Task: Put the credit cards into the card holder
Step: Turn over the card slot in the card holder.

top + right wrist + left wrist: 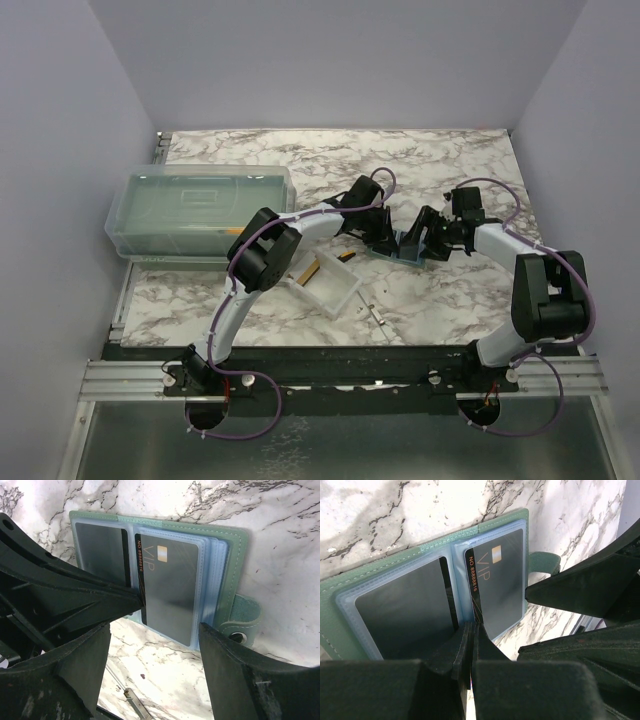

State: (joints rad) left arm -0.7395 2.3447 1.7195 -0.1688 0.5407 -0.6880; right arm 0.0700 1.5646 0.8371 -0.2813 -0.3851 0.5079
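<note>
Sage-green folding card holder point(235, 550) lies open on marble desk point(280, 530). Left end effector point(472, 630) clenched on black VIP credit card point(500, 590), partly sleeved; right end effector point(155, 630) released.

Card holder point(350, 587) stitched matt leatherette, glossy clear sleeves; table point(395, 510) marbled

Left arm point(262, 255): elbow raised over the near-left part of the worktop point(450, 160), forearm angled right toward its middle. Left tool point(472, 630): fingers pinched together on the edge of a black card point(500, 580). Right arm point(545, 290): elbow up near the right edge, forearm pointing left, right tool point(152, 630) tilted down, fingers spread wide.
</note>
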